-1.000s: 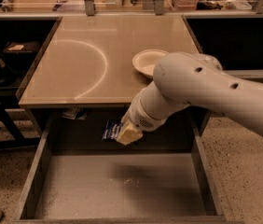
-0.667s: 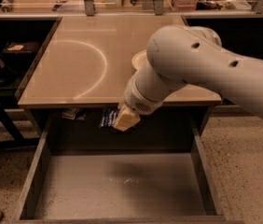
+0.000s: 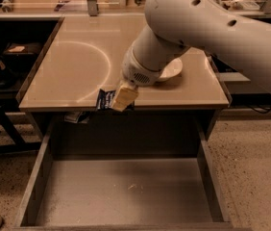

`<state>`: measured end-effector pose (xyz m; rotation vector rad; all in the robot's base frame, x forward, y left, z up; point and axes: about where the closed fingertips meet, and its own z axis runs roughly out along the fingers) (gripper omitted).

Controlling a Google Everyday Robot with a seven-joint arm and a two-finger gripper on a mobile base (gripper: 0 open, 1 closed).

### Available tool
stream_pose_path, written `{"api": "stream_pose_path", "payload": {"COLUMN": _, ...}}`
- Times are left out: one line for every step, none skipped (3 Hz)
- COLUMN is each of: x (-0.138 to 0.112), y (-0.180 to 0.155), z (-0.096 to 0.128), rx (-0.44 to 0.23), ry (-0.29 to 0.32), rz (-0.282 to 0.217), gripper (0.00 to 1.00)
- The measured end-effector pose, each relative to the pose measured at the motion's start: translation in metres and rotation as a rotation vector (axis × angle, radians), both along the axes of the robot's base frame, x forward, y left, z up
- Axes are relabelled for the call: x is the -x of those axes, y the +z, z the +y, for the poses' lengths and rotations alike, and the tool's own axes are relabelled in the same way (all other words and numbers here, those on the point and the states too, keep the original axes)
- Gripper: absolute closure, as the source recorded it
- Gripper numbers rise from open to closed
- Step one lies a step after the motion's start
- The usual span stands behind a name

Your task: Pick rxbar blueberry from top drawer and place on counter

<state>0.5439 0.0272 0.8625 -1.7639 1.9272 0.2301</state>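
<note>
The cream fingers (image 3: 125,94) of the gripper (image 3: 120,101) are pinched on the snack bar (image 3: 104,99). Its dark wrapper sticks out from them toward 9 o'clock, at the counter's (image 3: 68,76) front edge and above the back of the open drawer (image 3: 126,189). At 2 o'clock from the gripper, a white bowl (image 3: 174,70) sits on the counter, half hidden by the arm (image 3: 198,28).

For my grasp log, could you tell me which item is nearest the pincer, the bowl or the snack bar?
The snack bar, dark-wrapped, is held in the pincer at the front edge of the counter; the white bowl sits farther back.
</note>
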Motion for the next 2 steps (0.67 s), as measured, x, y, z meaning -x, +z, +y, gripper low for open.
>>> {"api": "stream_pose_path", "payload": {"x": -0.028, "y": 0.007, "z": 0.023, "rx": -0.031, "ry": 0.057, "rz": 0.013, "gripper": 1.00}}
{"api": "stream_pose_path", "payload": {"x": -0.055, "y": 0.008, "z": 0.052, "rx": -0.067, "ry": 0.126, "rz": 0.037, "gripper": 1.00}}
